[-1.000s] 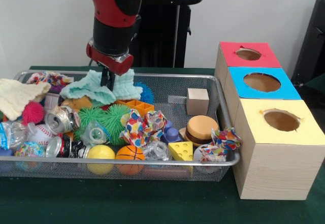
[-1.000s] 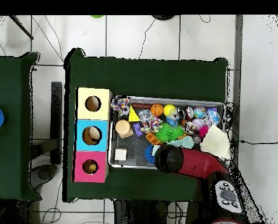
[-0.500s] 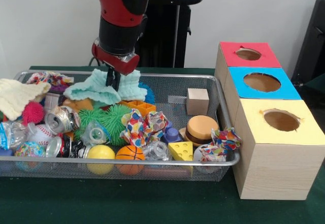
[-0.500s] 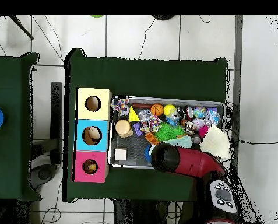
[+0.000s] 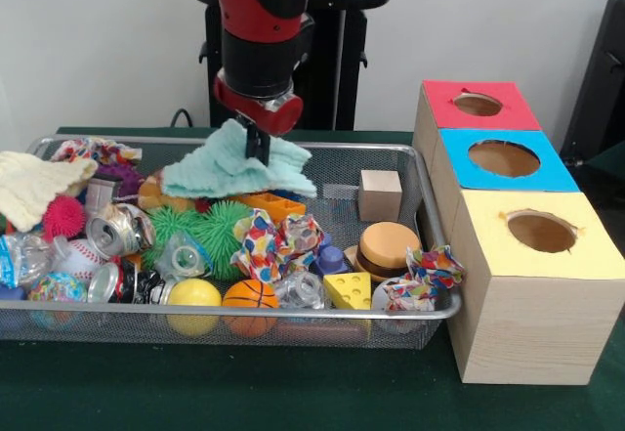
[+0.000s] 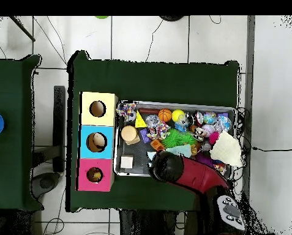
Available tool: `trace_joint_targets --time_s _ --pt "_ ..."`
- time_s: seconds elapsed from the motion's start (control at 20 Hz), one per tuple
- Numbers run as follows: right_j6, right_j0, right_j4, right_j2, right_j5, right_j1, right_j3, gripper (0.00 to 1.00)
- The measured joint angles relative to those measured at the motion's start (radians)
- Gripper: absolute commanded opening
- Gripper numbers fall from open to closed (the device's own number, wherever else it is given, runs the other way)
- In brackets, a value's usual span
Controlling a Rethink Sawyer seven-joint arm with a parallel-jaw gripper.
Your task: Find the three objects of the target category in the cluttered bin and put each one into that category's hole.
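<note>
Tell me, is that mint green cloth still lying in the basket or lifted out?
Lifted. The end effector pinches the mint green cloth, which hangs spread above the toys in the wire basket.

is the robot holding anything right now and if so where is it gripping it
Yes. The gripper is shut on the mint green cloth, pinching it near the middle of its top, so its edges droop.

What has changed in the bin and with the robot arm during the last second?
The gripper, shut on the light green cloth, has lifted it off the pile and carried it toward the boxes. A purple spiky ball and an orange toy that it covered now show. The rest of the bin and the three boxes stayed as they were.
</note>
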Motion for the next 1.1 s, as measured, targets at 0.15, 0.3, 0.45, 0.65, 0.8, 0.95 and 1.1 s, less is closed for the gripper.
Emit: trace_joint_targets --time_s 0.15,0.3,0.45,0.65,0.8,0.95,1.1 --pt "0.000 0.002 0.029 0.014 0.000 0.000 0.019 0.00" --pt "0.000 0.011 0.063 0.028 0.000 0.001 0.041 0.00" --pt "0.000 0.018 0.080 0.034 0.000 0.005 0.049 0.00" --pt "0.000 0.028 0.101 0.043 0.000 0.012 0.058 0.00" --pt "0.000 0.032 0.114 0.050 0.000 0.013 0.061 0.00" --pt "0.000 0.046 0.116 0.051 0.000 0.013 0.061 1.00" --pt "0.000 0.052 0.116 0.051 0.000 0.014 0.061 1.00"
